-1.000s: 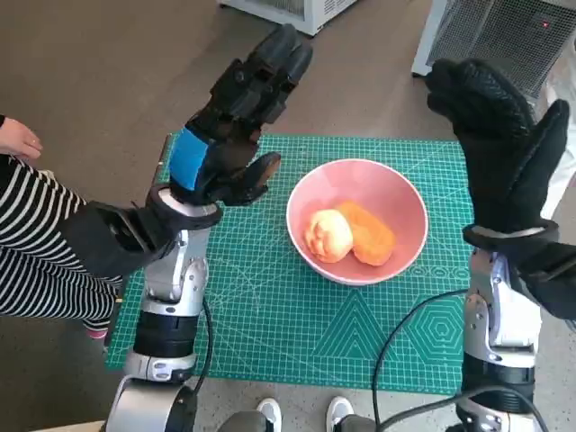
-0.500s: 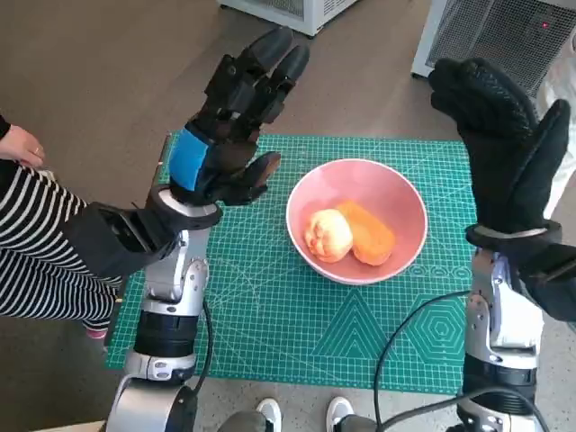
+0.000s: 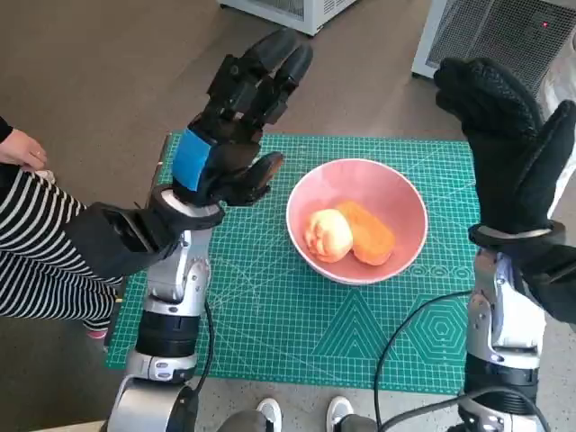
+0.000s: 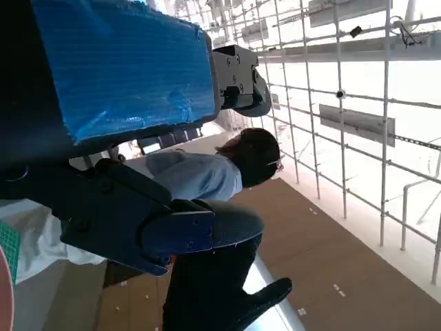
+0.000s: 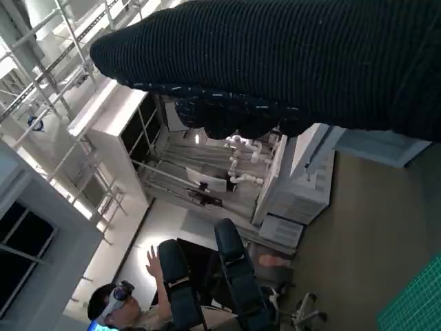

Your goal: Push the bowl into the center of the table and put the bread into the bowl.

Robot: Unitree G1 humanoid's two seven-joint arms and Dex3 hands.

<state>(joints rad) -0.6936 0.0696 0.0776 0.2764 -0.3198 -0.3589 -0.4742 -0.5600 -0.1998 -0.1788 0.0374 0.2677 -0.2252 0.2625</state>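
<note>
1. Pink round bowl sat near the middle of the green gridded cutting mat covering the small table, as we saw in the head view.
2. We found two pieces of bread inside that bowl: a pale yellow lumpy bun and an orange oblong roll, touching each other.
3. We noted the left hand, black with blue tape on its back, raised above the mat's far left part, fingers spread and straight, holding nothing.
4. Left hand and bowl were apart; the hand's thumb pointed toward the bowl rim without touching.
5. We noted the right hand in its black knitted glove raised to the right of the bowl, fingers extended upward, nothing in it.
6. In the left wrist view we saw the blue-taped back of the left hand and a person in a light top beyond it.
7. In the right wrist view the glove made a dark band, with a person far behind.
8. We saw a striped trouser leg at the left edge and white shoes at the near edge.
</note>
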